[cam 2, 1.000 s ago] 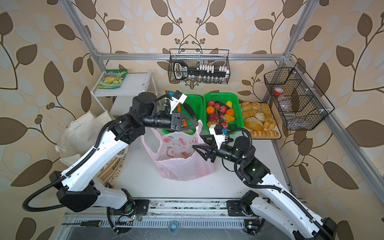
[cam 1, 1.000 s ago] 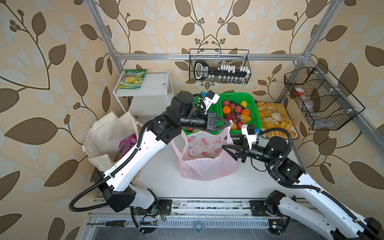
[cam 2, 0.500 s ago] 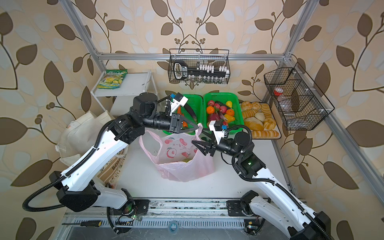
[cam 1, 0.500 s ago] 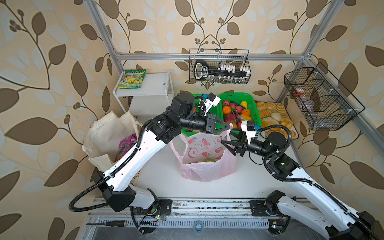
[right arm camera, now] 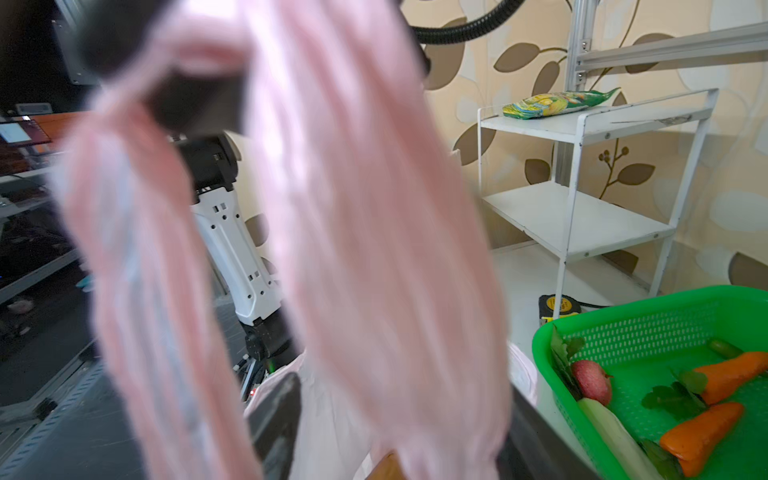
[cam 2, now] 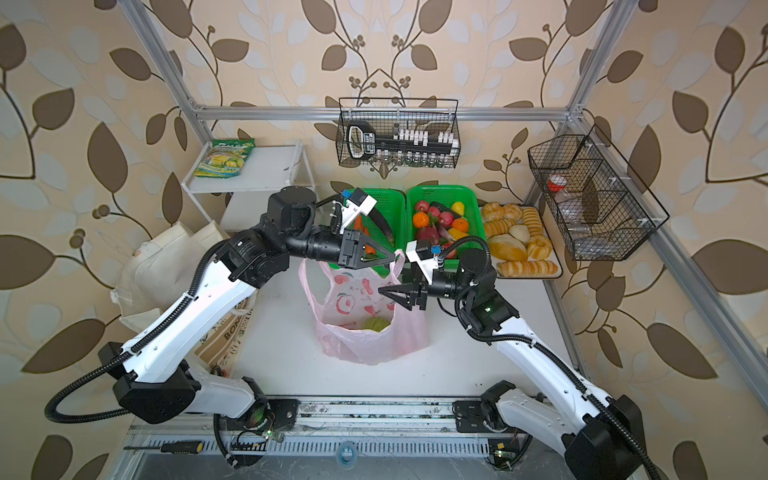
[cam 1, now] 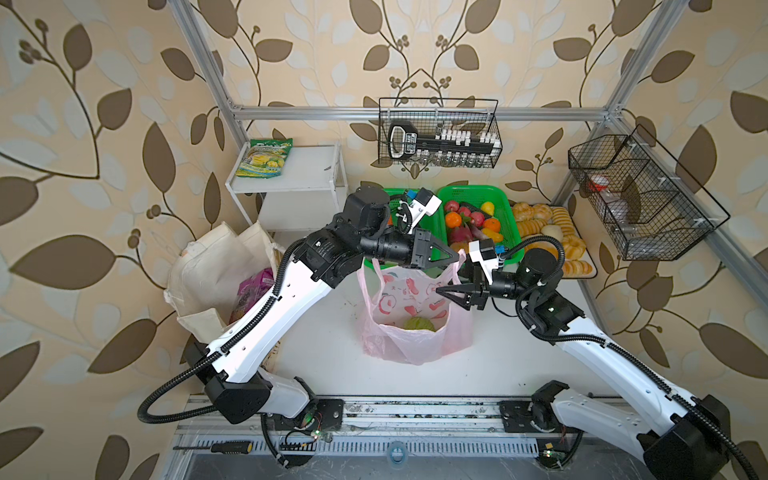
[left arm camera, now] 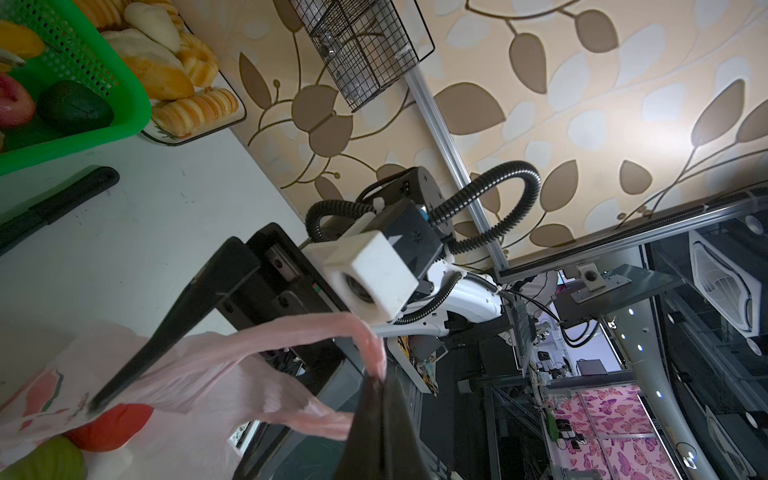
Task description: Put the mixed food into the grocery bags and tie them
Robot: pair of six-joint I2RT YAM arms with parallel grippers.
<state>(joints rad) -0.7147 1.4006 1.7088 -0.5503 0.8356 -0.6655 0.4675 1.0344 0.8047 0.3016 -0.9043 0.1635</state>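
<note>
Left claw clamped on pink bag handle, right claw apart astride it

Yellow-green snack packet atop white shelf

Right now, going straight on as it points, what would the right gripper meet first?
Probably the far wall of the thin translucent pink plastic bag; the right gripper points across its mouth. Depth unclear.

Clear run over bare tabletop in front of pink bag. Blocked behind by green baskets. Bag mouth crowded: left gripper (pinching a handle), right gripper at rim.
</note>
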